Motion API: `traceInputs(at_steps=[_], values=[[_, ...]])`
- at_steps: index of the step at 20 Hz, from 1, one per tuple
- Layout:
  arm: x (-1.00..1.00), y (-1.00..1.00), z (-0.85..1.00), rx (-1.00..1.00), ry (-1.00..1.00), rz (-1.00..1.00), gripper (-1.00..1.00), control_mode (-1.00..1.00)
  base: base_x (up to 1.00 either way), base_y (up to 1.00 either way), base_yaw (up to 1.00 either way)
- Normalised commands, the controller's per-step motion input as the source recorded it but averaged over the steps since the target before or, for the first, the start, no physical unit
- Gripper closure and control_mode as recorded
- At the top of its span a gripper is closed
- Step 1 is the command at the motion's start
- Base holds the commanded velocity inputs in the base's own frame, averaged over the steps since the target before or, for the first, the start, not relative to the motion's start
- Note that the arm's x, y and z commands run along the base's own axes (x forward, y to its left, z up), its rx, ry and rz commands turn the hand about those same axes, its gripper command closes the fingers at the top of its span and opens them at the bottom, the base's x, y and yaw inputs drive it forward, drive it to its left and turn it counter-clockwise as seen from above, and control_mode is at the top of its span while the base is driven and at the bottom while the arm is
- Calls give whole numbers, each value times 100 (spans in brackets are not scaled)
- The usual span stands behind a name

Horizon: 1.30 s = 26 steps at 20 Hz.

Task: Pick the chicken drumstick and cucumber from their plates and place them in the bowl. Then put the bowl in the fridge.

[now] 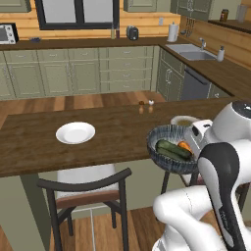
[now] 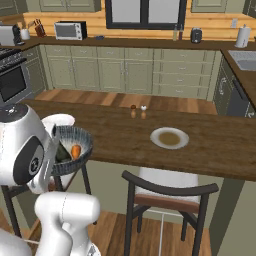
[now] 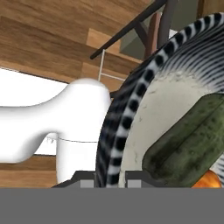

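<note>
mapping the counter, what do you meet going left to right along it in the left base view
White plate → salt and pepper shakers → bowl holding the cucumber and chicken drumstick.

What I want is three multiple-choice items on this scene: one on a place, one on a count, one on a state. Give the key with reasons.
1. Where is the cucumber?
A. in the bowl
B. on a plate
C. on the floor

2. How many white plates are on the counter?
A. one
B. two
C. four

3. How is the bowl?
A. upside down on the counter
B. held up by the gripper
C. resting on the chair seat

Key:
1 A, the cucumber lies inside the bowl.
2 B, two plates sit on the counter.
3 B, the gripper pinches the bowl's rim.
</note>
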Motion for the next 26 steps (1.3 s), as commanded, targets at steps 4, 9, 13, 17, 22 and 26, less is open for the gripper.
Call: traceInputs(at_steps=[4, 9, 13, 17, 22, 26], values=[[-1, 0, 0, 0, 0, 0, 100, -100, 0, 0, 0], [0, 0, 0, 0, 0, 0, 100, -100, 0, 0, 0], [-34, 10, 0, 0, -2, 0, 100, 100, -50, 24, 0], [0, 0, 0, 0, 0, 0, 100, 100, -88, 93, 0], [0, 0, 0, 0, 0, 0, 100, 100, -11, 100, -1], [0, 0, 0, 0, 0, 0, 100, 100, 14, 100, -5]])
